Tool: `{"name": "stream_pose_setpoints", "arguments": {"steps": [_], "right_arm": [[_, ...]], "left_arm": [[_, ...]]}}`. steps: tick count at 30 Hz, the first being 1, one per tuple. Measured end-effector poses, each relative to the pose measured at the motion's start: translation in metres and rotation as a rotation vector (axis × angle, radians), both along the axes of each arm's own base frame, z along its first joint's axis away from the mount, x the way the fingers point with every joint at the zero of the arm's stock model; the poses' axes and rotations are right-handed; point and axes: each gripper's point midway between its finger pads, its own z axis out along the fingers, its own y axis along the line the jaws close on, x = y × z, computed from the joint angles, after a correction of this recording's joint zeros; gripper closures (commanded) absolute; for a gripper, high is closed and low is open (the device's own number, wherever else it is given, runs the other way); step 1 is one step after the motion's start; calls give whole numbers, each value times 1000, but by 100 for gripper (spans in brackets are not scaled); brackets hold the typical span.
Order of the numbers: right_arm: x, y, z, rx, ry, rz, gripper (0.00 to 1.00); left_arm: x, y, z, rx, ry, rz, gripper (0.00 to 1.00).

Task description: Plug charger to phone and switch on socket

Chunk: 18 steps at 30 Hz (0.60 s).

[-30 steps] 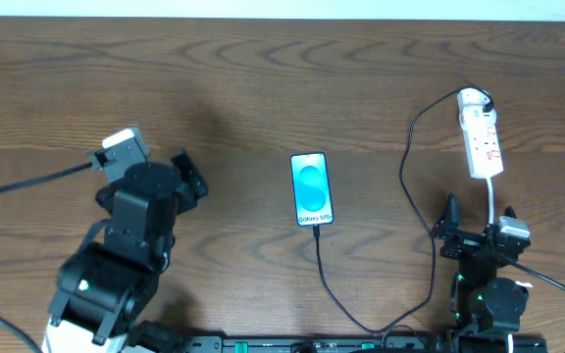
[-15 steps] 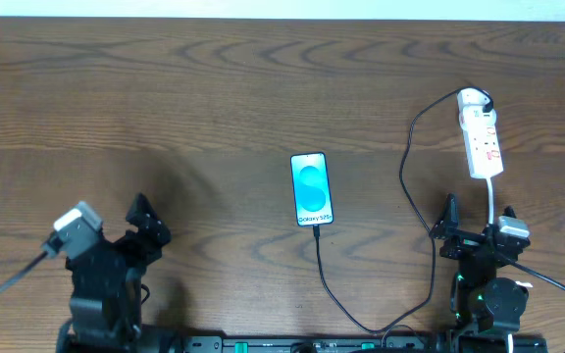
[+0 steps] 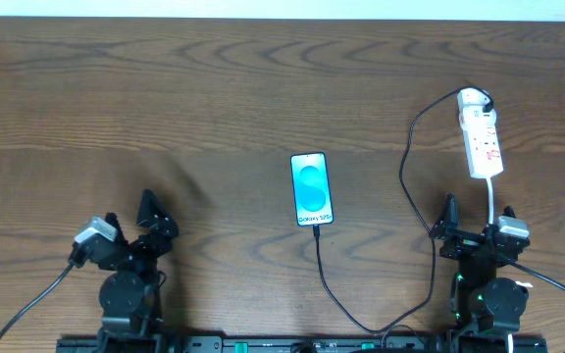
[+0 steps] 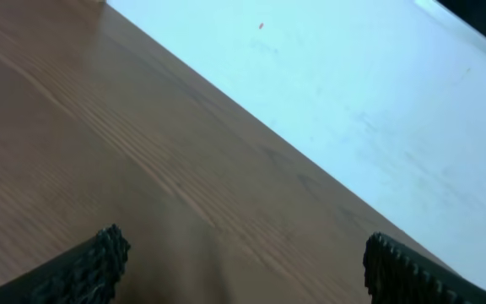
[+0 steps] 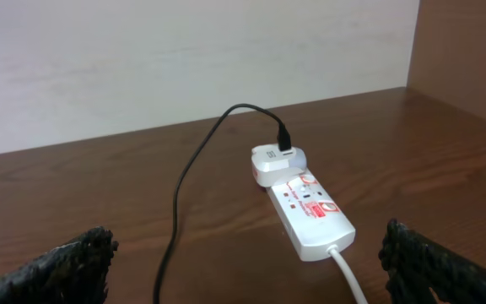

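Note:
The phone (image 3: 312, 189) lies screen-up at mid-table, its cyan screen lit. The charger (image 3: 405, 186), a thin black cable, leaves the phone's near end, loops along the front edge and rises to the far end of the socket (image 3: 481, 132). In the right wrist view the charger (image 5: 180, 194) ends in a black plug seated in a white adapter (image 5: 272, 162) on the socket (image 5: 310, 215). My right gripper (image 3: 477, 211) (image 5: 247, 270) stands open just short of the socket's near end, holding nothing. My left gripper (image 3: 128, 214) (image 4: 247, 279) is open over bare table at the front left.
The socket's white cord (image 3: 494, 196) (image 5: 348, 274) runs from its near end between my right fingers toward the arm base. A pale wall (image 4: 353, 93) rises behind the table's far edge. Brown wood tabletop (image 3: 214, 98) spreads left of the phone.
My left arm has drawn back from the middle left toward the table's front edge, with its gripper staying open. The right arm, phone, charger and socket have not moved.

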Motion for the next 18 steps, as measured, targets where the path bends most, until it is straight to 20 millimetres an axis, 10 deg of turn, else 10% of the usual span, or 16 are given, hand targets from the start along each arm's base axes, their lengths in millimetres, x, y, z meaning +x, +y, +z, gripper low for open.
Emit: {"name": "stream_pose_setpoints", "arguments": {"steps": [18], "right_arm": [[0,0,0,0,0,0,1]], "left_arm": [[3,4,-7,214,14,-23,8]]}}
